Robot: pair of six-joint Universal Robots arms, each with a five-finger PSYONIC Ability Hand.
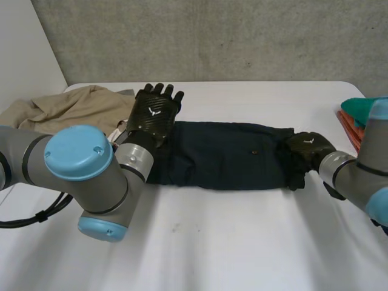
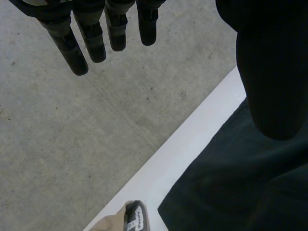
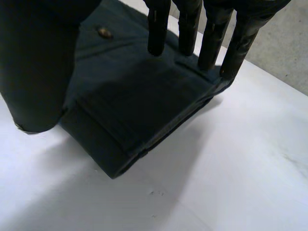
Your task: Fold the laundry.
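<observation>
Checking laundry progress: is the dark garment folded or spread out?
Folded: the dark garment lies as a narrow strip on the table, and stacked layers show at its end under the right hand.

Matt, seemingly woven garment (image 1: 224, 154)

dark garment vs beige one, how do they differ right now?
The dark garment is folded into a flat, long strip mid-table; the beige garment is a rumpled heap at the far left corner. The right hand rests on the dark garment's end; the beige garment has no hand on it. Both lie on the white table.
</observation>
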